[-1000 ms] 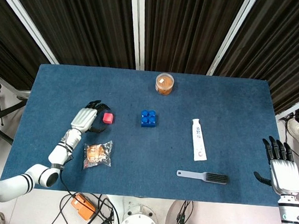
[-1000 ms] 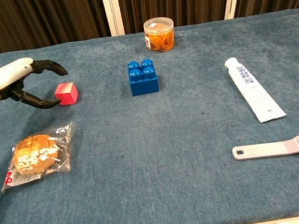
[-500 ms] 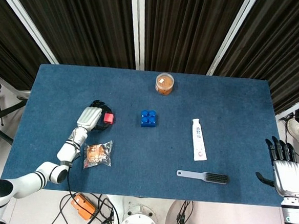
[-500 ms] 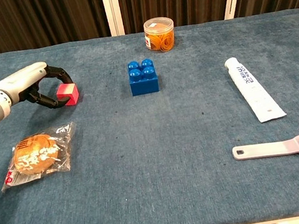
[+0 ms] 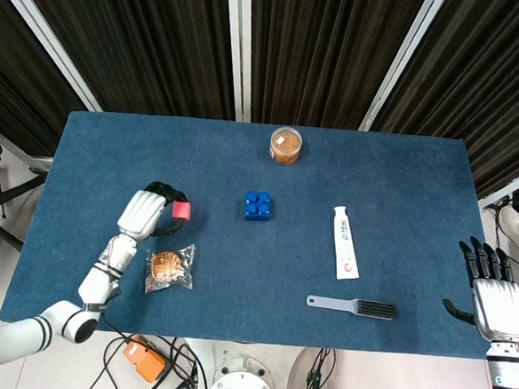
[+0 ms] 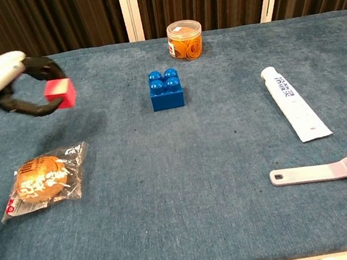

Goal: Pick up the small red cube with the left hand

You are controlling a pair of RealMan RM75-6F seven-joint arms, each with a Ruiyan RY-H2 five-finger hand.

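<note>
- The cube [image 6: 60, 94] is a small, hard-edged red block, pinched in the left hand [image 6: 4, 87] and hanging clear of the table [image 6: 188, 186]; a shadow lies on the cloth below it in the chest view.
- It looks light and stiff, with flat smooth faces. I judge a pinch on two opposite faces the best hold, as a grip on the corners could let it twist or slip out.
- It is unlikely to be fragile, but being so small it leaves little surface for the fingers [image 6: 40, 111].
- The dark fingertips curl around the cube from above and below, narrowly closed on it. From the head view the cube [image 5: 181, 210] shows at the tip of the left hand [image 5: 142, 213].
- The left forearm runs back toward the table's near left edge, passing just beside the bagged bun [image 5: 167, 267].
- The right hand [image 5: 492, 295] hangs off the right end of the table, well apart from everything, fingers straight, spread and holding nothing.
</note>
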